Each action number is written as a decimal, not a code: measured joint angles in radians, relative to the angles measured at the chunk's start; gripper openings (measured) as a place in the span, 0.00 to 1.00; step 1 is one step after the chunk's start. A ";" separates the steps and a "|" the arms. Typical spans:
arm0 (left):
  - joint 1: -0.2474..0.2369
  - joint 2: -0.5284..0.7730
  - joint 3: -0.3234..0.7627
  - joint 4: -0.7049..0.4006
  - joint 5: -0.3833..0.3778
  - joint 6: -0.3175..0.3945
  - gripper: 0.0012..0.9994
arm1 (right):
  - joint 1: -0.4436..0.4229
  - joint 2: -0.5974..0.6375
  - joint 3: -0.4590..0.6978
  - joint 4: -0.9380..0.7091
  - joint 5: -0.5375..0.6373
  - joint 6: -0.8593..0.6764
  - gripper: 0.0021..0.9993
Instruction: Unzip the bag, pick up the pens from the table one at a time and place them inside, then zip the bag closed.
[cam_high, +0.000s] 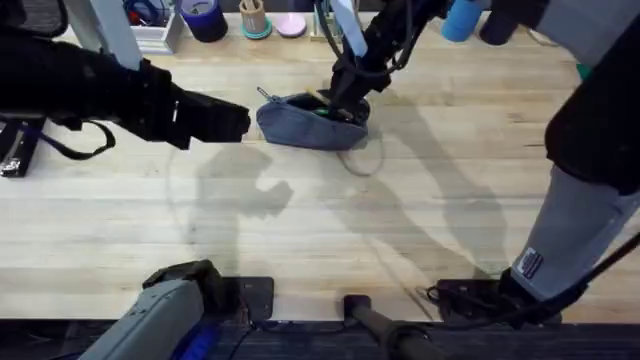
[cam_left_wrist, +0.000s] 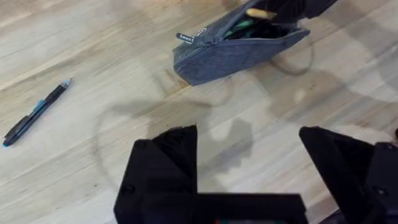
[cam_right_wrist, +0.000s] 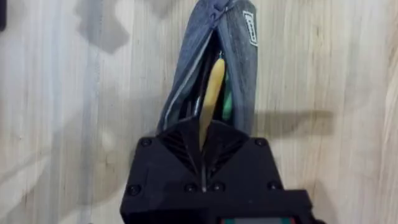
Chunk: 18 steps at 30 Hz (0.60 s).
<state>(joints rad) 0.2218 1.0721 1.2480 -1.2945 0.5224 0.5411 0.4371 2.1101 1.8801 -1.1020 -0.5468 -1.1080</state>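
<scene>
1. My right gripper (cam_right_wrist: 203, 134) is pinched narrow on the yellow pen (cam_right_wrist: 212, 93), its tip pushed into the open mouth of the bag (cam_high: 312, 122).
2. The bag lies unzipped near the table's (cam_high: 420, 240) far edge, about midway along it, with something green showing inside.
3. My left gripper (cam_left_wrist: 249, 162) hangs wide apart and empty above the wood, just beside the bag.
4. The dark pen (cam_left_wrist: 36, 113) lies on the table, well apart from the bag.
</scene>
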 joint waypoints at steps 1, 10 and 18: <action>0.000 0.000 0.000 0.000 0.000 0.000 1.00 | 0.002 0.005 0.000 0.005 0.000 0.000 0.03; 0.000 0.000 0.000 0.000 0.000 0.000 1.00 | 0.012 0.042 0.000 0.025 0.000 0.000 0.03; 0.000 0.000 0.000 0.000 0.000 0.000 1.00 | 0.012 0.045 0.000 0.025 0.000 0.000 0.30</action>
<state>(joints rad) 0.2218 1.0721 1.2480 -1.2945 0.5224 0.5408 0.4496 2.1555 1.8797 -1.0771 -0.5469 -1.1079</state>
